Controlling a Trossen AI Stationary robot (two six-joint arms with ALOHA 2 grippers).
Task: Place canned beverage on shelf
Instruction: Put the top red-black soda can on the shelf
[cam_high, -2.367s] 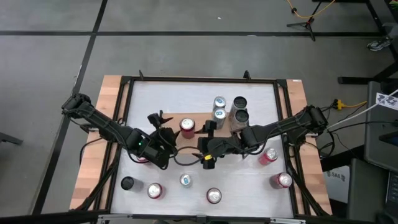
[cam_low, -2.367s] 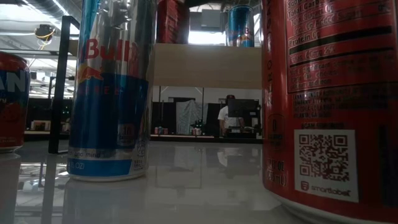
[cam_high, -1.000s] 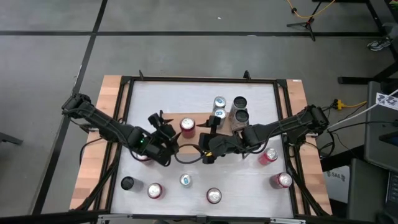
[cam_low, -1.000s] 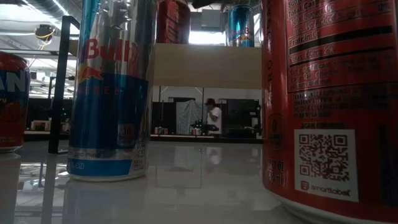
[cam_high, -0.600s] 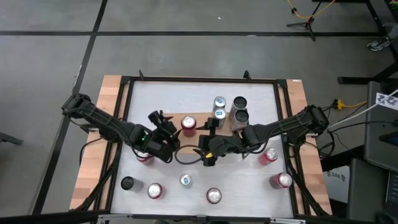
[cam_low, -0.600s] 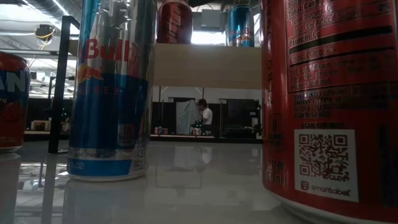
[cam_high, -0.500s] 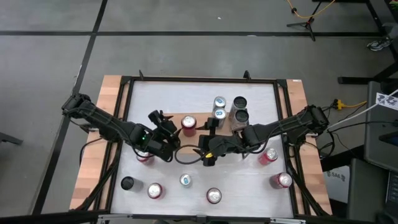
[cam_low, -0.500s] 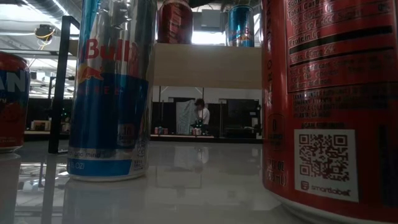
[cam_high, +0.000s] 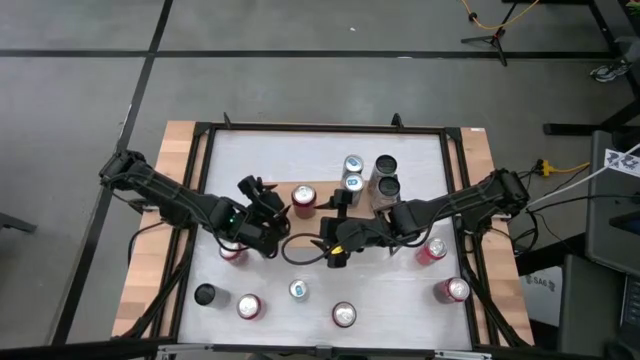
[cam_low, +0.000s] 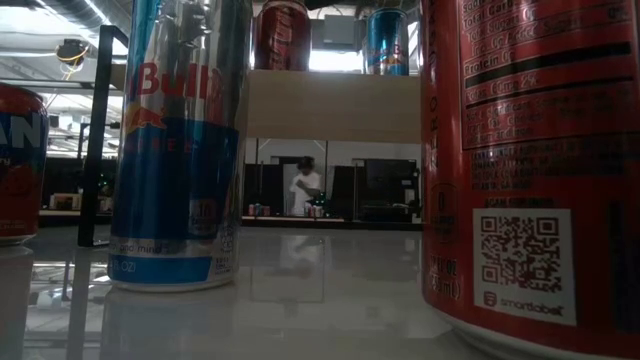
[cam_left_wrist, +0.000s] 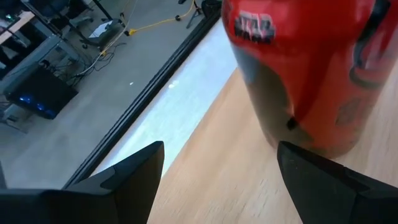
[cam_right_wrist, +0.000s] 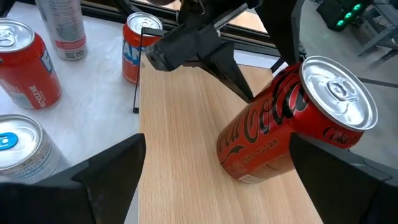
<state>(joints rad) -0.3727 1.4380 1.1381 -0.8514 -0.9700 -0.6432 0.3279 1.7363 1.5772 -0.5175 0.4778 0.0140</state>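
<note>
The placing step looks all but done: the red can (cam_right_wrist: 273, 134) stands upright on the shelf (cam_right_wrist: 180, 143), just ahead of the left gripper (cam_high: 272, 200) and off to one side of its fingers (cam_left_wrist: 127, 180). These are spread wide. From the left wrist view one finger sits close against the can's base while the other stands clear of its side, so I judge the can released rather than clamped. The right gripper (cam_high: 338, 205) waits beyond the can from the left fingers. Its own fingers (cam_right_wrist: 112, 171) are spread wide, hold nothing, and point across the board at the can. The next move, as I read it, calls for the left fingers to back straight away from the can without brushing it, since a tall, narrow cylinder on a smooth board tips easily. The can is glossy painted aluminium with a bright silver lid and pull tab. The shelf top is a flat rectangle of pale wood with a fine straight grain, carried on thin black metal legs. The white tabletop (cam_high: 270, 160) beneath it is slick and reflective, and more cans stand on it, among them a slim blue and silver can (cam_low: 180, 150).
</note>
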